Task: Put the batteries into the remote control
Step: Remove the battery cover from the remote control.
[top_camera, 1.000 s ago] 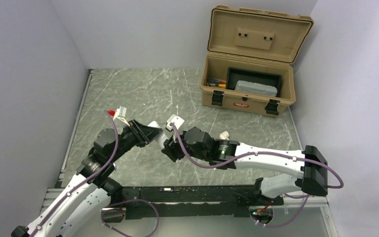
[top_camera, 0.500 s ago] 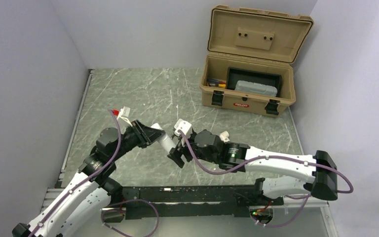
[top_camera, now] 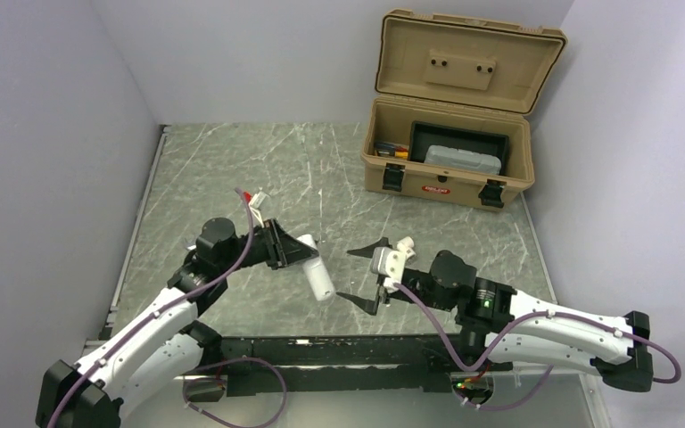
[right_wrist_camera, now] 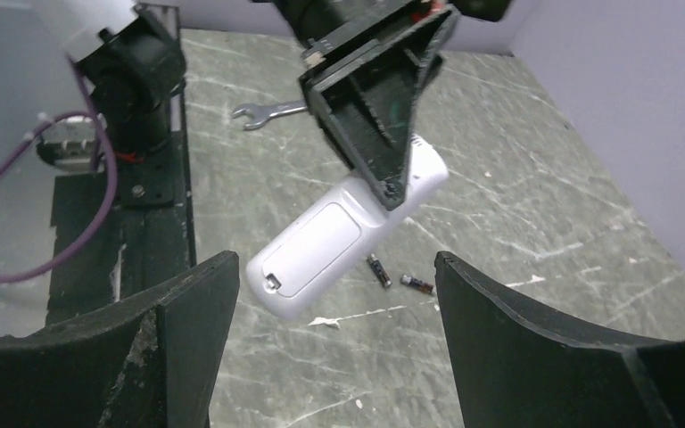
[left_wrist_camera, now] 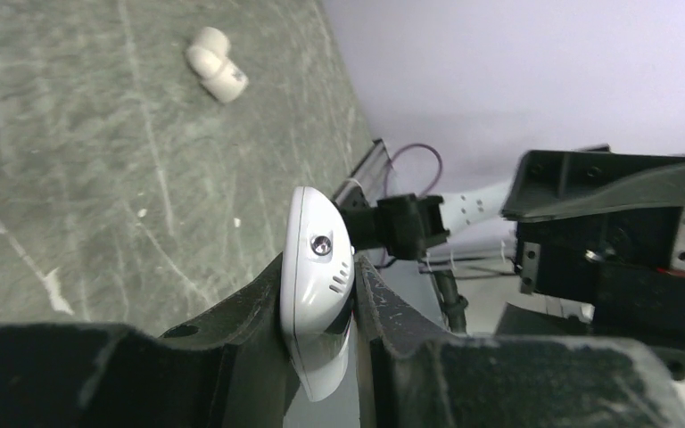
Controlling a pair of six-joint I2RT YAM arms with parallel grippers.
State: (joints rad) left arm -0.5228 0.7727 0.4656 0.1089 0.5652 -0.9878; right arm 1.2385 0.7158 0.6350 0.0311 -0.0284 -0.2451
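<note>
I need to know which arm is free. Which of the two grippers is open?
The right gripper: its jaws stand wide apart and empty, while the left gripper is shut on the white remote control.

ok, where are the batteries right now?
Right wrist view: both batteries lie loose on the table, close together, showing just right of the remote control gripped by the left end effector.

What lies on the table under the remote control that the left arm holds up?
In the right wrist view, two batteries lie on the table beside the remote control's edge. The left end effector grips it. The table directly behind its body is covered.
</note>
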